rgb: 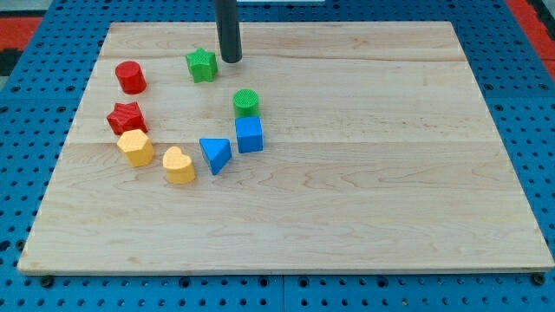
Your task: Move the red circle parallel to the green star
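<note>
The red circle (131, 77) lies on the wooden board at the view's upper left. The green star (201, 65) lies to its right, slightly nearer the view's top. My tip (231, 60) stands on the board just right of the green star, close to it with a small gap. The tip is well to the right of the red circle, with the star between them.
A red star (127, 117), a yellow hexagon (136, 147), a yellow heart (179, 165), a blue triangle (215, 155), a blue cube (249, 135) and a green circle (246, 103) form an arc below. The wooden board (390, 173) rests on a blue pegboard.
</note>
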